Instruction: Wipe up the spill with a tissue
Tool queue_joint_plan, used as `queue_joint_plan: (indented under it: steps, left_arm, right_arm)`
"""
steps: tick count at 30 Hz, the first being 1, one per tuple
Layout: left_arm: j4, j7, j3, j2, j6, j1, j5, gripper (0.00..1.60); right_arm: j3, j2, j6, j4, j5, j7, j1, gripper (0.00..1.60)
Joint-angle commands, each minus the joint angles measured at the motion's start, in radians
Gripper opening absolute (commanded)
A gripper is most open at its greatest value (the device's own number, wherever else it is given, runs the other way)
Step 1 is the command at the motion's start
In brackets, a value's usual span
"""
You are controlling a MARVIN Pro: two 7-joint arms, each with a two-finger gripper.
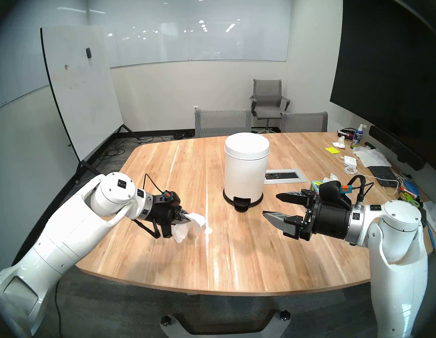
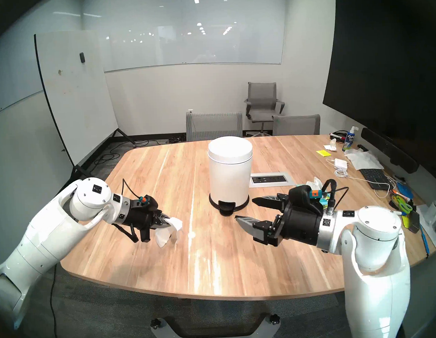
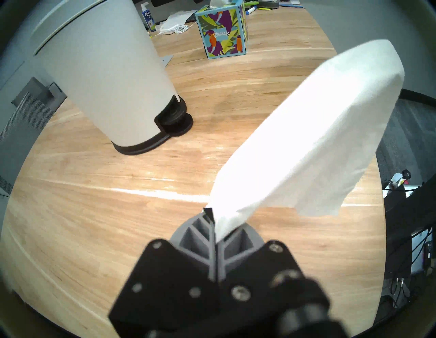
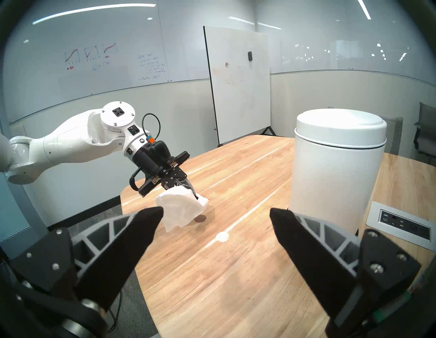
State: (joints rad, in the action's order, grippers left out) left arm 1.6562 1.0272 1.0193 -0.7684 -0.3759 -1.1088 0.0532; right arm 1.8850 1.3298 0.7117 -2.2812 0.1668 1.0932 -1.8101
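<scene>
The left gripper (image 1: 186, 217) is pressed together on a white tissue (image 1: 188, 228), which hangs loose from its fingertips above the wooden table (image 1: 242, 259). In the right wrist view a small dark round spill (image 4: 200, 218) lies on the table just beside the tissue's lower edge (partly hidden by it); the tissue looks clear of the wood there. A pale round spot (image 1: 208, 230) sits just right of the tissue. Farther back stands a white pedal bin (image 1: 247, 172), lid down. The right gripper (image 1: 273, 204) hovers with its jaws spread wide and nothing between them, in front of a colourful tissue box (image 3: 221, 33).
</scene>
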Motion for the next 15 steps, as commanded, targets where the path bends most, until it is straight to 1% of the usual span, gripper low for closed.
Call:
queue_joint_plan:
  steps: [1,3,4,6,7,8,10,13,15]
  left_arm:
    - [-0.024,0.016,-0.033,-0.016,0.015,0.045,-0.04,0.14]
    - [-0.034,0.016,-0.036,-0.017,0.02,0.045,-0.045,0.04]
    - [-0.038,0.017,-0.038,-0.017,0.023,0.046,-0.048,0.03]
    - [-0.04,0.027,-0.041,-0.012,0.024,0.049,-0.05,0.08]
    - [-0.038,0.029,-0.04,-0.01,0.025,0.049,-0.048,0.23]
    - [-0.036,0.03,-0.039,-0.008,0.026,0.047,-0.047,0.24]
    - [-0.032,0.031,-0.036,-0.008,0.027,0.044,-0.046,0.23]
    - [-0.025,0.03,-0.031,-0.013,0.023,0.042,-0.047,0.36]
    - [-0.02,0.033,-0.029,-0.017,0.018,0.045,-0.046,0.4]
  right_arm:
    - [-0.002,0.002,0.001,-0.016,0.0,-0.003,0.008,1.6]
    - [-0.002,0.002,0.001,-0.016,-0.001,-0.002,0.008,1.6]
    - [-0.002,0.003,0.001,-0.016,-0.001,-0.002,0.008,1.6]
    - [-0.002,0.003,0.001,-0.016,-0.002,-0.001,0.008,1.6]
    - [-0.002,0.003,0.001,-0.016,-0.002,-0.001,0.008,1.6]
    - [-0.002,0.003,0.001,-0.016,-0.002,-0.001,0.008,1.6]
    - [-0.002,0.004,0.001,-0.016,-0.003,0.0,0.008,1.6]
    - [-0.001,0.004,0.001,-0.016,-0.004,0.001,0.009,1.6]
    - [-0.001,0.005,0.001,-0.016,-0.004,0.001,0.009,1.6]
